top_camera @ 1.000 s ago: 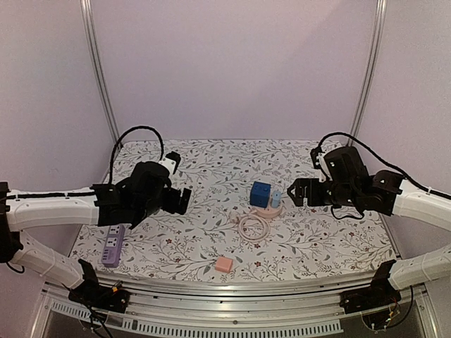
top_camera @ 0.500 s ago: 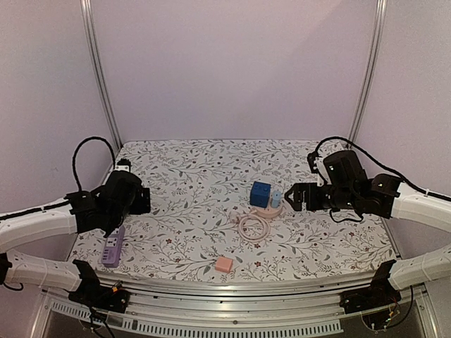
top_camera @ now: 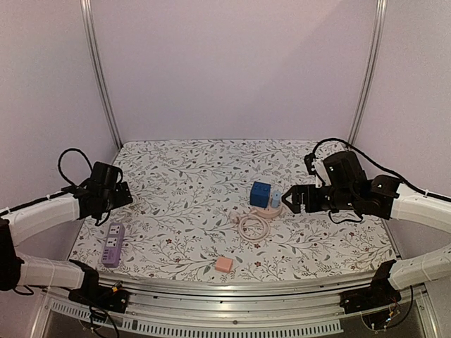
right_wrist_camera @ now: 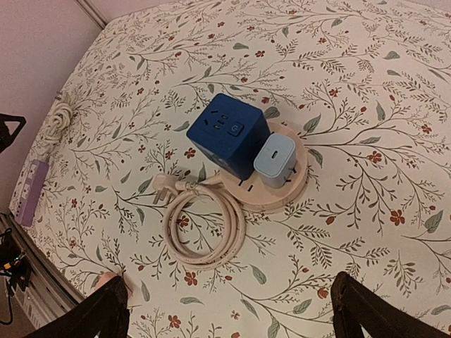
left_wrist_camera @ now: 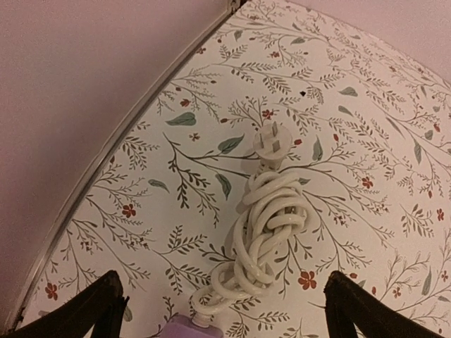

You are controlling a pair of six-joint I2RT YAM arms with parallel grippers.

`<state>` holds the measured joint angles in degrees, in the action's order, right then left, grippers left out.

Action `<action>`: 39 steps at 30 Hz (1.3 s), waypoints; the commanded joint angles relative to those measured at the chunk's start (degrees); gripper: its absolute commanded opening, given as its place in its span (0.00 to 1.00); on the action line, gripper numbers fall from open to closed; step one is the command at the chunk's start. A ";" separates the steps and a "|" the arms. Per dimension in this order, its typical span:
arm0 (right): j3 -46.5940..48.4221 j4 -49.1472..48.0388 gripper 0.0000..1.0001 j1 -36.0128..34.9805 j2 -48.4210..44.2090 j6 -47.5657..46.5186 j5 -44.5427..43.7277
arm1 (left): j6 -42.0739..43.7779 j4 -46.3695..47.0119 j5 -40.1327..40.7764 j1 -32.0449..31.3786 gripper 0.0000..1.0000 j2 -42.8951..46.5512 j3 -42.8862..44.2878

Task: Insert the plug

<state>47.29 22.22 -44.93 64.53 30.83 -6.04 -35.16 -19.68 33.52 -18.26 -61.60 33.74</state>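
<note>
Left tool (left_wrist_camera: 225, 313), wide and empty, hovered above the white plug (left_wrist_camera: 268, 146) and coiled cord (left_wrist_camera: 264, 232); right tool (right_wrist_camera: 236, 310), equally wide, faced the blue cube socket (right_wrist_camera: 227, 134).

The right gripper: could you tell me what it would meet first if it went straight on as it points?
Probably the light blue adapter on the round socket base, just ahead of the open right gripper; depth is unclear.
</note>
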 commanded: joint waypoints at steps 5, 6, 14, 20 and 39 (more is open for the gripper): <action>-0.88 -0.75 0.99 0.14 -0.48 -0.44 1.38 | 0.48 8.16 -10.64 3.71 0.99 -18.06 5.22; -0.88 -0.74 0.99 0.08 -0.66 -0.42 1.56 | 0.19 9.09 -11.42 4.06 0.98 -19.59 5.45; -1.23 -1.28 0.99 0.05 -2.13 -0.50 2.42 | 1.22 11.71 -13.94 4.32 0.88 -30.27 8.63; -1.14 -0.99 0.99 0.10 -1.90 -0.38 2.53 | 1.38 12.17 -15.75 4.18 0.68 -33.14 10.93; -1.23 -0.72 0.99 0.08 -2.82 -0.38 1.48 | -4.21 15.60 -17.89 -12.25 0.22 -34.31 17.26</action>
<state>46.63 21.47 -44.93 62.89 30.79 -3.97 -36.49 -7.57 16.14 -25.39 -96.55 47.70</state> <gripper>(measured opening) 0.989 0.283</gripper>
